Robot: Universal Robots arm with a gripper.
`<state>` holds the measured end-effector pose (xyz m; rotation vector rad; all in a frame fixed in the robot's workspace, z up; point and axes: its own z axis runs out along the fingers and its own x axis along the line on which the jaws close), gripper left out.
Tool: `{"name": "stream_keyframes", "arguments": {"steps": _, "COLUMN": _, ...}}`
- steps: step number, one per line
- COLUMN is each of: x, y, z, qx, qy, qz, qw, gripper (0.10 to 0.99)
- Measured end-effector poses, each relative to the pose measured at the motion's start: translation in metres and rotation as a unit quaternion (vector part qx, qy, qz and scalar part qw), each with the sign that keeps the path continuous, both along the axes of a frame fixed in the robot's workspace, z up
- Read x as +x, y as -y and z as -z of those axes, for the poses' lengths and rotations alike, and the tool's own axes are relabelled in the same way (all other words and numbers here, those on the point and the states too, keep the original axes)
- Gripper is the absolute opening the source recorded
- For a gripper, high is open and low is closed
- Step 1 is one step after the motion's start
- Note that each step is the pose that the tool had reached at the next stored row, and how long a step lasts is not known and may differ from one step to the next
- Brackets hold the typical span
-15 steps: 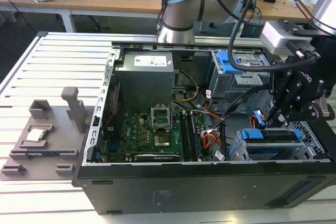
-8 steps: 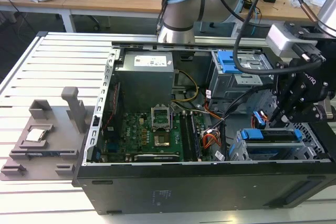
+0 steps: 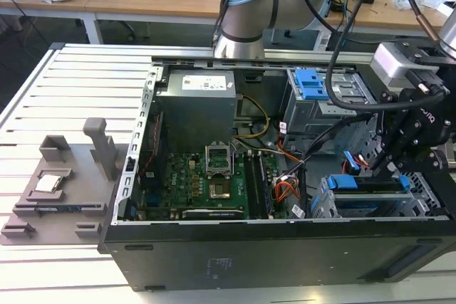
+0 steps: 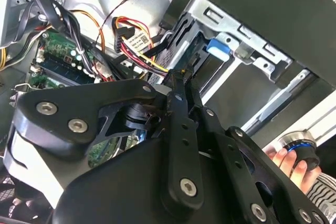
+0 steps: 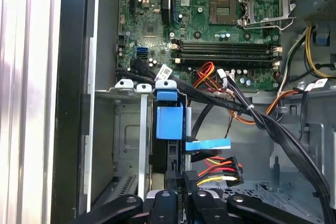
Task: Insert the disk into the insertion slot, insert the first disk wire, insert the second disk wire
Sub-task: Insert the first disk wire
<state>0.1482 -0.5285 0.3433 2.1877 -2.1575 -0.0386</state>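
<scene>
Apparently seated edge-on in the insertion slot [image 5: 128, 129], the disk [image 5: 169, 121] is still held by the tool [image 5: 185, 178], its fingers drawn together, where loose wires [image 5: 223, 165] could snag and tug free.

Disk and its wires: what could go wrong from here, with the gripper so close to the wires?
1. The gripper sits among loose wires, holding the disk; it could snag or pull one.
2. The black cable bundle crosses close by and might catch on the gripper.
3. A hand is near the case; a sudden move could perhaps reach it.
</scene>
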Motion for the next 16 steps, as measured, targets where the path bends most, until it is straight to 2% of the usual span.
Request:
{"name": "stream_keyframes", "arguments": {"steps": 10, "x": 0.006, "y": 0.0, "z": 0.004, "qx": -0.0001, "qy": -0.0021, "qz": 0.003, "qw": 1.0, "gripper": 0.169}}
{"name": "stream_keyframes", "arguments": {"steps": 16, "x": 0.0073, "y": 0.0002, "z": 0.0036, "qx": 0.0, "qy": -0.0021, "qz": 0.006, "qw": 1.0, "gripper": 0.169}}
